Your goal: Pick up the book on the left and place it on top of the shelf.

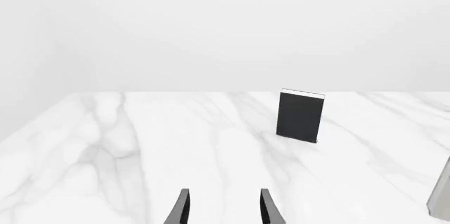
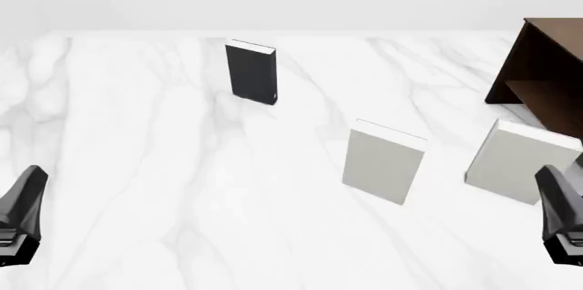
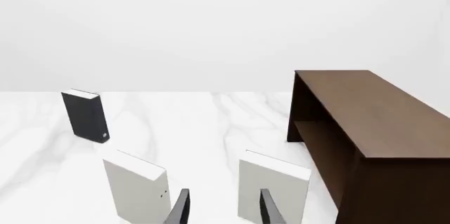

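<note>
Front view puts the left gripper (image 2: 23,218) low at the near left edge of the worktop (image 2: 182,187) and the right gripper (image 2: 563,218) low at the near right edge, both clear of everything. Each wrist view shows its own gripper's fingers spread apart with nothing between them, the left (image 1: 221,208) and the right (image 3: 221,208) alike. Out ahead of the left gripper, well apart from it, the book (image 2: 251,72) stands upright on the far left part of the worktop, dark cover facing the arms, white page edges on top. Nearer the right gripper stand two light grey books, one toward the middle (image 2: 383,161) and one further right (image 2: 517,161). Beyond them, at the far right, sits the shelf (image 2: 545,68), its open compartment showing and its top bare.
</note>
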